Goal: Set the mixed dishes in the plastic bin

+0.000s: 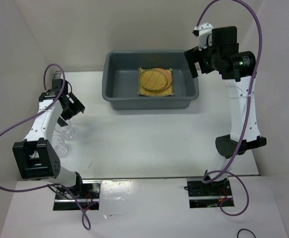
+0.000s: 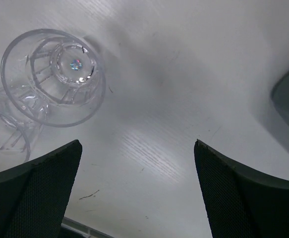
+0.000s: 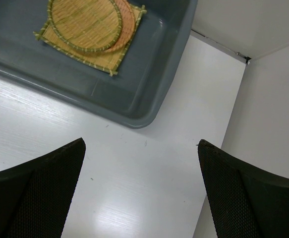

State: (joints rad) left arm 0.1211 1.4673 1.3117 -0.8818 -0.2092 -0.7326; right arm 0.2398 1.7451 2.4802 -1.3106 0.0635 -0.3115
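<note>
The plastic bin (image 1: pixel 120 79), a dark grey rectangular tub with rounded corners and a smooth rolled rim, is sitting at the far side of the matte white table (image 1: pixel 144 141); inside it, right of its centre, the square yellow woven mat (image 3: pixel 93 59) is lying flat on the bin floor, its edges bound and its corners tufted; the round yellow-tan disc (image 3: pixel 85 22), finely ribbed with a darker rim, is resting on the mat, and the orange-brown disc (image 3: pixel 128 29) is peeking out from under it on the right.

Two clear glass cups, faceted and thick-based, are standing well to the near left of the bin, just beside each other; one cup (image 2: pixel 60 74) is showing its round base through the open mouth, and the other cup (image 2: pixel 5 124) is being cut off by the picture's edge.

The left gripper (image 2: pixel 137 144) is hovering beside those cups, its black textured pads (image 2: pixel 45 183) spread wide and holding nothing; the right gripper (image 3: pixel 140 144) is hanging above the bin's right end, its fingers likewise parted and empty.
</note>
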